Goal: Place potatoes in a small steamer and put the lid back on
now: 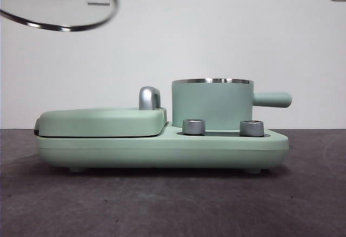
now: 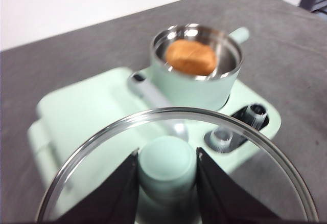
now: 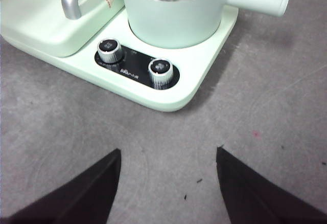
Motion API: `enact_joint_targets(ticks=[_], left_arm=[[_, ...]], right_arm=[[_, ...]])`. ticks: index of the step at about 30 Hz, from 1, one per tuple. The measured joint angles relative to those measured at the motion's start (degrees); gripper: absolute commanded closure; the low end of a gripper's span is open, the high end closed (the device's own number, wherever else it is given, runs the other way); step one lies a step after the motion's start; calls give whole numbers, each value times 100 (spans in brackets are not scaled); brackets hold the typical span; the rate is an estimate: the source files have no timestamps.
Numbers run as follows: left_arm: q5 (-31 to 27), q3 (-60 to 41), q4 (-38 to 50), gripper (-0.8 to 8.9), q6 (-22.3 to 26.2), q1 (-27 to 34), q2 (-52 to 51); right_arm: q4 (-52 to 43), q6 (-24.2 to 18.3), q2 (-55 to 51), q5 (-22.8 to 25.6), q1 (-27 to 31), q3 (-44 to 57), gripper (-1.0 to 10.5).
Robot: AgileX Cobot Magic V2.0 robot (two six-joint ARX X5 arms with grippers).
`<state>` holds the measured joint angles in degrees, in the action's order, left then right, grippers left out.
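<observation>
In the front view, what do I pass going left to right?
Lid held high at the top left, griddle cover, chrome handle, left knob, right knob, steamer's side handle.

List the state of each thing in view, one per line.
steamer: uncovered, on the base
potato: inside the steamer
glass lid: held aloft, tilted, off the steamer
left gripper: shut on the lid knob
right gripper: open, empty
griddle cover: closed
</observation>
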<state>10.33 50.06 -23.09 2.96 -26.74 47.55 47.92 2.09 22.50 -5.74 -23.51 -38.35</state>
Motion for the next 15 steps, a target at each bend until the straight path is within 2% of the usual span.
enact_joint_targets(ticks=[11, 15], left_arm=[[101, 2, 2944, 800, 46, -463, 1974], [109, 291, 3195, 800, 70, -601, 2730]], right_arm=[[9, 31, -7, 0, 0, 0, 662], [11, 31, -7, 0, 0, 0, 662]])
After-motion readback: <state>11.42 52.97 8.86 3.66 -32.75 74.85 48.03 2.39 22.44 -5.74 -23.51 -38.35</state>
